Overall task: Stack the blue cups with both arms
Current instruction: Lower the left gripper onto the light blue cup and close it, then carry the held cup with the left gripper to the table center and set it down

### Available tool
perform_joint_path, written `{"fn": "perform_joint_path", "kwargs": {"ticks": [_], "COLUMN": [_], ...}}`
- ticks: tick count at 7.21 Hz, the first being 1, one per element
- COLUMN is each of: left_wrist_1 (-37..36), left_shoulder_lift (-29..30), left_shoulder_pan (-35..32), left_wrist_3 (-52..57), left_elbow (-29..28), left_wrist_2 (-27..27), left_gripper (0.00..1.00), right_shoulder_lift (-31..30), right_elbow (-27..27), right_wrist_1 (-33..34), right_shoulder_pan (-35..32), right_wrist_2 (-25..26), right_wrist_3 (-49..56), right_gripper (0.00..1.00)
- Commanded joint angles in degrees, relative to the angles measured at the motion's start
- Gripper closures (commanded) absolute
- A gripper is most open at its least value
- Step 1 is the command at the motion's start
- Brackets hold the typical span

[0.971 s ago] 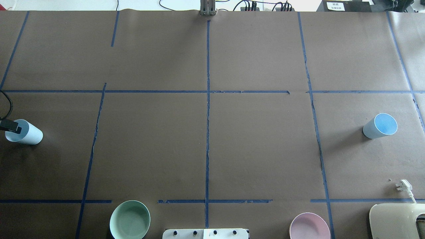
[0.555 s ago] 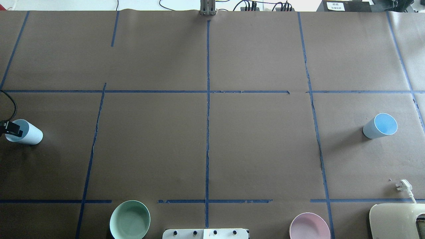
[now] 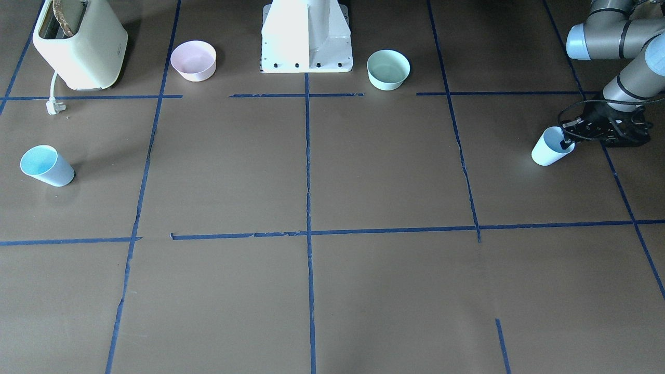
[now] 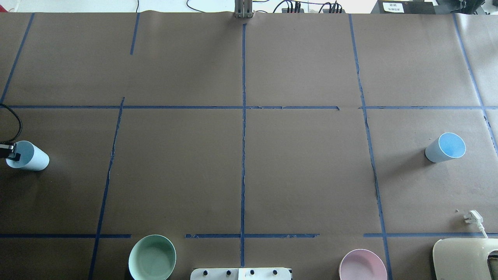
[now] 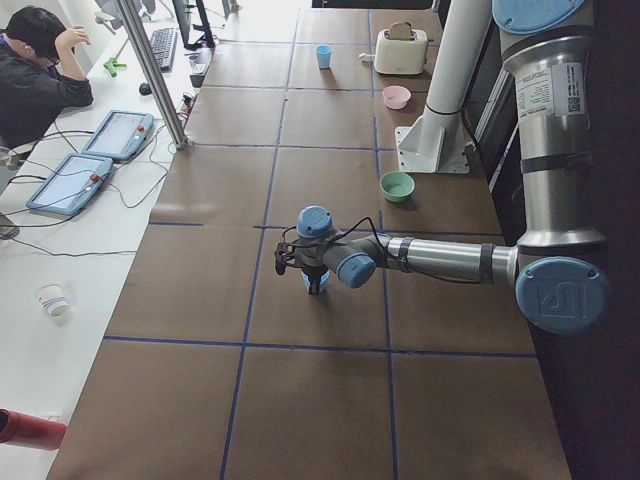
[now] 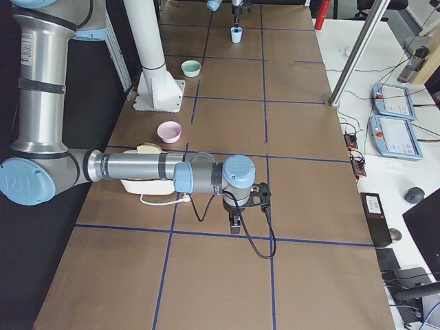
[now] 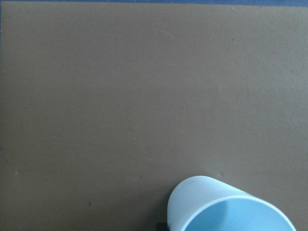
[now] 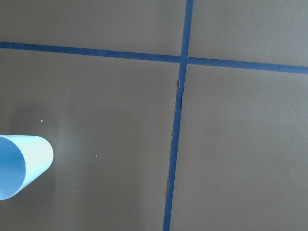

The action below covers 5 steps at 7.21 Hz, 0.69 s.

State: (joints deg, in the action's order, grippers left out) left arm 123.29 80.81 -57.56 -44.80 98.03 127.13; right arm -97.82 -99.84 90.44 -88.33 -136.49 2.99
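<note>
1. Looking from across the desk (image 3: 363, 291), the front-facing view shows the left arm (image 3: 623, 78) down to the left pincer (image 3: 567, 136). Overhead, only a black fingertip (image 4: 11, 152) and a cable enter at the edge.
2. The right arm (image 6: 137, 167) and right pincer (image 6: 236, 221) show only in the exterior right view, pointing down at the desk.
3. The left blue cup (image 3: 548, 151) stands upright at the desk's left end. 1 finger of the left pincer dips inside its rim on the side toward the desk's end. I cannot tell whether the pincer clamps the wall or merely straddles it.
4. The left wrist view adds this cup's mouth (image 7: 231, 209) at its bottom edge.
5. The right blue cup (image 4: 445, 147) stands upright at the right end. In the right wrist view it sits at the frame's left edge (image 8: 19, 166), off centre, with no fingers showing. I cannot tell whether the right pincer is open or closed.
6. The 2 cups are well apart.
</note>
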Motion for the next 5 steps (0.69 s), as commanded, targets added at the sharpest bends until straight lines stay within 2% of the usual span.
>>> {"fn": "perform_joint_path", "kwargs": {"ticks": [1,2,3,4,5], "left_wrist_1": [-3.3,-8.2,-13.0,-17.2,-26.0], "left_shoulder_lift": [2.1,5.1,11.2,18.8,27.9], "left_shoulder_pan": [-0.3,-0.3,-0.3,0.0,3.6], "left_wrist_3": [-1.9,-2.1,-2.2,-3.4,-6.8], "left_elbow": [4.1,7.0,8.2,7.8,7.8], "left_wrist_2": [5.6,5.6,5.1,4.9,4.4], "left_gripper": [1.00,1.00,1.00,1.00,1.00], "right_shoulder_lift": [0.0,0.0,0.0,0.0,0.0], "right_elbow": [0.0,0.0,0.0,-0.1,-0.1], "right_wrist_1": [0.0,0.0,-0.1,0.0,0.0], "right_shoulder_pan": [0.0,0.1,0.0,0.0,0.0], "right_wrist_2": [-0.1,0.0,-0.1,-0.1,-0.1], "right_wrist_3": [-0.1,0.0,0.0,-0.1,-0.1], "right_gripper": [0.00,0.00,0.00,0.00,0.00]}}
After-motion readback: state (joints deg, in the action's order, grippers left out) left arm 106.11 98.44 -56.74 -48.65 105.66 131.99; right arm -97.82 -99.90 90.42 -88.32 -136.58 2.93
